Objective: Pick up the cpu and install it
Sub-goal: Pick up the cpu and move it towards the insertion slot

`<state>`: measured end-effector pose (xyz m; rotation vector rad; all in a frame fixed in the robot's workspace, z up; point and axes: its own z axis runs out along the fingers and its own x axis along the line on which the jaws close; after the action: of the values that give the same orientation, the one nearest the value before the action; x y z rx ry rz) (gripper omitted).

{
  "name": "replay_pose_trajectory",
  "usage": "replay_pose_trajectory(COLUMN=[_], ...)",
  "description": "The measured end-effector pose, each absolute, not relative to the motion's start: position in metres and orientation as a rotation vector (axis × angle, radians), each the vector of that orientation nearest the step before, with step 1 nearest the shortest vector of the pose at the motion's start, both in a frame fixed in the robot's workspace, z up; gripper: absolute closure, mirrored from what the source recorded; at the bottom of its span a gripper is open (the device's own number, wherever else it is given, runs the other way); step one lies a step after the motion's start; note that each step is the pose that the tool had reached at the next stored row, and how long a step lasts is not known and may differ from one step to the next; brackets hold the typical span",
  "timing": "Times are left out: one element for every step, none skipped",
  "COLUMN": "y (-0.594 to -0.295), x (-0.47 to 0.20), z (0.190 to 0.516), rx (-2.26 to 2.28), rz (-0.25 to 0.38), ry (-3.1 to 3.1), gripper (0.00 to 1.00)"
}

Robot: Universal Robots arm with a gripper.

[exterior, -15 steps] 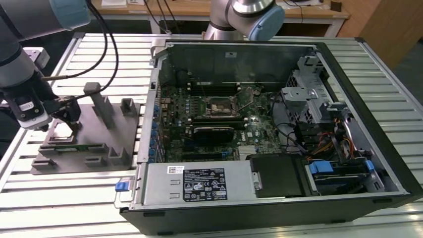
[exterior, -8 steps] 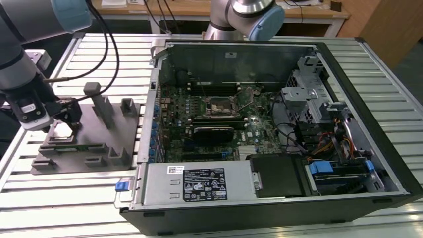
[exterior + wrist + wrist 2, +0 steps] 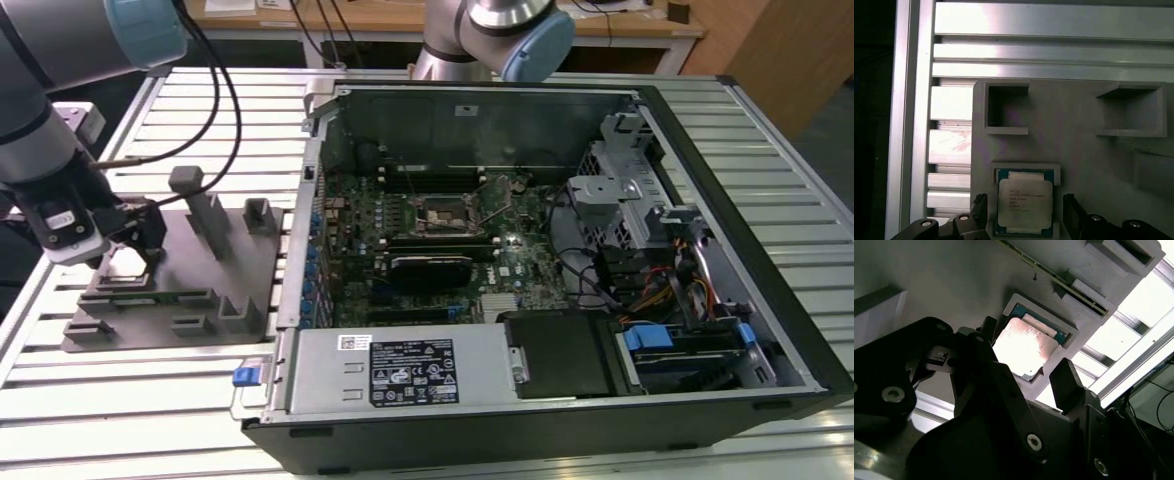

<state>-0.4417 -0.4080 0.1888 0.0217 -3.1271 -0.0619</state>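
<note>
The black two-fingered claw hangs low over the cpu, a small flat square chip with a pale silver metal top plate, its fingers spread apart, one on each side of the chip and holding nothing; in both wrist views a slim gap shows between each fingertip and the chip's edges. The cpu lies flat in a shallow square recess of the matte grey moulded tray, near one edge of it. Just beyond the recess, the tray has two open square pockets. In the exterior view the claw sits over the tray, where tall grey upright blocks rise near the arm's wrist. The tray rests on a ribbed aluminium table; to the exterior view's right lies the open black computer case, with the square black-framed metal socket on its green board.
</note>
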Motion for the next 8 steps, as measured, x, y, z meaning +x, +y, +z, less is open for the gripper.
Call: replay_pose_trajectory(y=[-0.4079, -0.4078, -0.4077, -0.4076, -0.4074, -0.4072, -0.4071, -0.4069], x=[-0.4419, -0.442, -0.4421, -0.4424, -0.4426, -0.4429, -0.4432, -0.4434], z=[0.1883, 0.1877, 0.1873, 0.1869, 0.1865, 0.1862, 0.1859, 0.1856], rx=[0.022, 0.022, 0.022, 0.021, 0.021, 0.021, 0.021, 0.021], rz=[-0.062, -0.062, -0.062, -0.062, -0.062, -0.062, -0.062, -0.062], ry=[-3.127, -3.127, -3.127, -3.127, -3.127, -3.127, -3.127, -3.127], gripper=[0.31, 0.31, 0.38, 0.38, 0.38, 0.38, 0.38, 0.38])
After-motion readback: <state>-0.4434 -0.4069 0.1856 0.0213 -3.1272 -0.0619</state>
